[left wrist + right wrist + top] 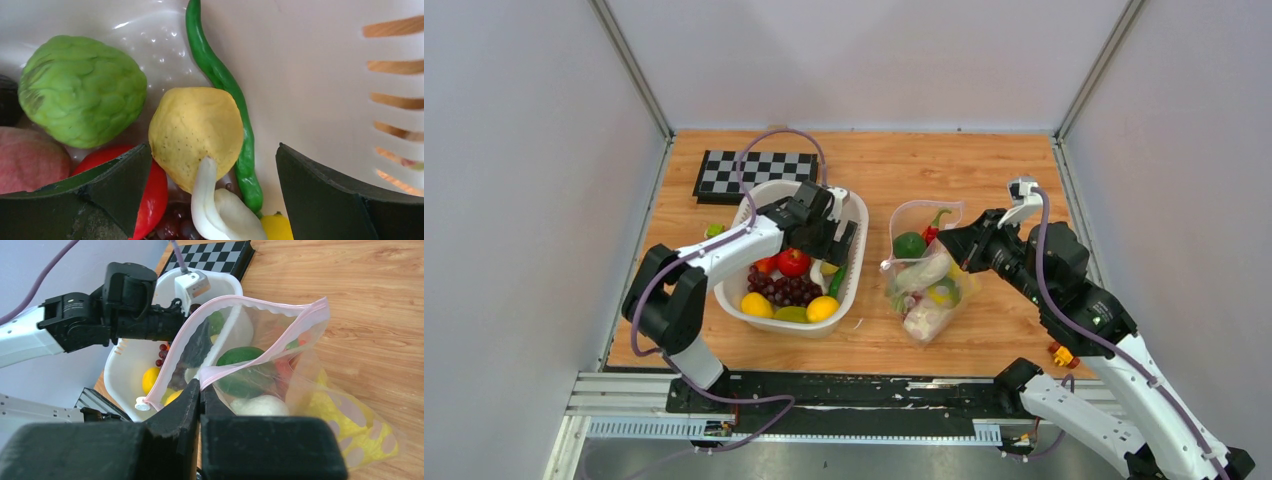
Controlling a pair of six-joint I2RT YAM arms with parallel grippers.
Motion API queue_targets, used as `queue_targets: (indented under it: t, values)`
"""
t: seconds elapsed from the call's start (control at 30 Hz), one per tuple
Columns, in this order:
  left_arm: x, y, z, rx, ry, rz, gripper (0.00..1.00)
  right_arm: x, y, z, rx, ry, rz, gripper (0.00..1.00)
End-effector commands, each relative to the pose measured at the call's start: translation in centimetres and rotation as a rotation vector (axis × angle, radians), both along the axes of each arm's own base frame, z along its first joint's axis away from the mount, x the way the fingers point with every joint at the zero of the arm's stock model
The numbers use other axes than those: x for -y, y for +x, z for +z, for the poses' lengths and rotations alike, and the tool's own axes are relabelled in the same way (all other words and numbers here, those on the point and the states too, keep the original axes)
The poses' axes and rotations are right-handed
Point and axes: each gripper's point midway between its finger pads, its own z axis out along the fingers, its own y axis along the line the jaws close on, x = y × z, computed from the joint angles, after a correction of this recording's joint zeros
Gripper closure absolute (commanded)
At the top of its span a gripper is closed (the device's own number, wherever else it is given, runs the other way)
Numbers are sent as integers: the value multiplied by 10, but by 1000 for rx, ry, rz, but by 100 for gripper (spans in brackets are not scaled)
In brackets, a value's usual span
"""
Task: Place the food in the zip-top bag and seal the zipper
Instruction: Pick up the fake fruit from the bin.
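Observation:
The zip-top bag [924, 275] lies right of the basket, mouth open towards the far side, with several pieces of food inside: a green fruit [245, 370], a white piece [260, 405] and yellow leaves [345, 415]. My right gripper [200, 382] is shut on the near pink zipper [260, 347] strip at the bag's mouth. My left gripper [212, 150] is open inside the basket. Between its fingers lie a pale yellow fruit [195, 127] and white garlic [220, 210]. A green chili [220, 75], a red tomato [150, 195] and a green scaly fruit [82, 90] lie close by.
The white slotted basket [859, 215] stands left of centre with grapes [789, 290] and lemons [821, 308] in it. A chessboard [754, 172] lies at the far left behind it. The zipper's white slider [141, 403] hangs at the strip's left end.

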Motion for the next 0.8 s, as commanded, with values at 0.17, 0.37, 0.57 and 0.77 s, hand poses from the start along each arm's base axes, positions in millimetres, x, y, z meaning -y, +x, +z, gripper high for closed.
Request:
queue_targets:
  t: [0.17, 0.37, 0.57, 0.77]
  values:
    - [-6, 2, -32, -92, 129, -79, 0, -5, 2, 15, 38, 47, 12, 100]
    - [-6, -2, -37, -98, 113, -65, 18, -8, 4, 16, 38, 47, 17, 100]
    - [-3, 9, 10, 17, 51, -32, 28, -8, 4, 15, 37, 44, 17, 100]
    - [-9, 19, 83, 221, -51, 53, 26, -8, 4, 13, 36, 46, 17, 100]
